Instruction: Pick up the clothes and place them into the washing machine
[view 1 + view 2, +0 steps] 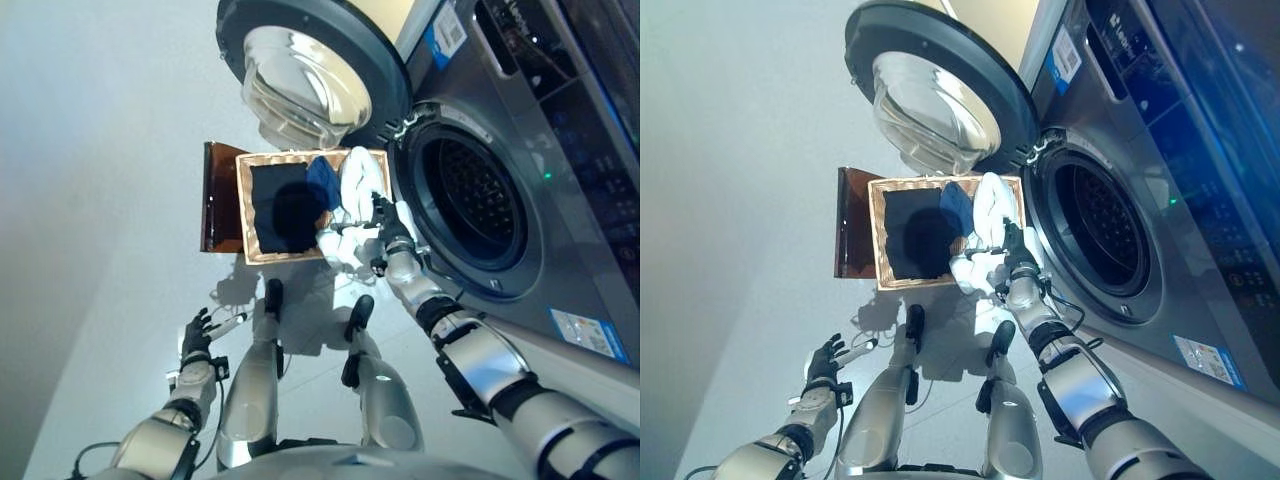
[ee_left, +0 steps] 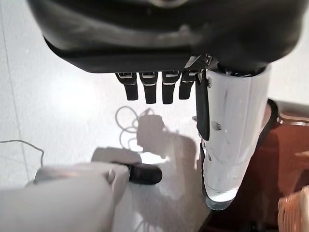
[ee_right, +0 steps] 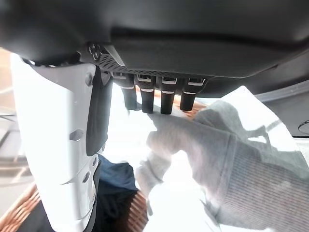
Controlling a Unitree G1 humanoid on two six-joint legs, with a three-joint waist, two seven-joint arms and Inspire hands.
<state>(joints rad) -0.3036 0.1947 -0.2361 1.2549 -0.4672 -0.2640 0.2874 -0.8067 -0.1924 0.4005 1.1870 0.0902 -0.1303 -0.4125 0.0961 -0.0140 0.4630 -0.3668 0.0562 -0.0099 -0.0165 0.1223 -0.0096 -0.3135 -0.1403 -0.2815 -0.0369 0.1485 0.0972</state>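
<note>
Clothes: a white knitted garment (image 1: 358, 190) lies draped over the rim of a woven wicker basket (image 1: 244, 212) on the side nearest the machine, with a dark navy garment (image 1: 285, 208) and a blue cloth (image 1: 322, 180) lying inside the basket.
Washing machine: a grey front-loading washing machine (image 1: 520, 150) stands just beside the basket, its round glass-windowed door (image 1: 305, 70) swung wide open and the perforated drum (image 1: 470, 200) exposed.
Right hand: the dark right hand (image 1: 1005, 258) is on the white garment at the basket's edge; the wrist view shows its fingers (image 3: 166, 99) straight and open over the fabric opposite the white-covered thumb, so it has not pinched hold of the cloth.
Left hand: the left hand (image 1: 197, 335) hangs low over the bare floor, well away from the basket, fingers relaxed and holding nothing.
Step in hand, as I judge it: taking hold of the white garment, with the navy and blue pieces left to follow.
Risk: the pinch may take only a fold, so the cloth could slip free on the way to the drum.
Risk: a trailing sleeve may snag on the wicker rim and drag the basket, or hang over the door seal instead of going fully in.
</note>
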